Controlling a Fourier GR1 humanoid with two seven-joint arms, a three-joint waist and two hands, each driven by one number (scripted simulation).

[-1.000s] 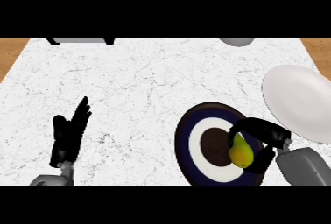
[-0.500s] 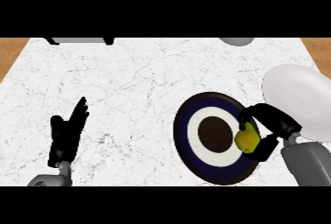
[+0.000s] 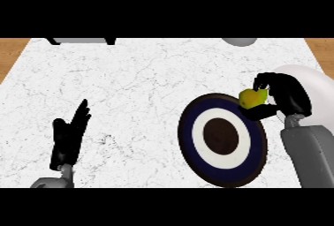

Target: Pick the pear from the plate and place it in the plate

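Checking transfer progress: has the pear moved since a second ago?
Yes. The pear, held in the right hand, has gone from over the dark ringed plate's right side up and right, past its rim toward the white plate.

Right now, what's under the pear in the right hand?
The pear sits in the curled right hand, over the gap between the dark ringed plate and the white plate. The hand hides the counter directly below.

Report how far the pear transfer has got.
Done: the pear is off the dark ringed plate. In hand: the right hand is curled round it, between that plate and the white plate. Left: set it on the white plate and let go. The left hand rests open at lower left.
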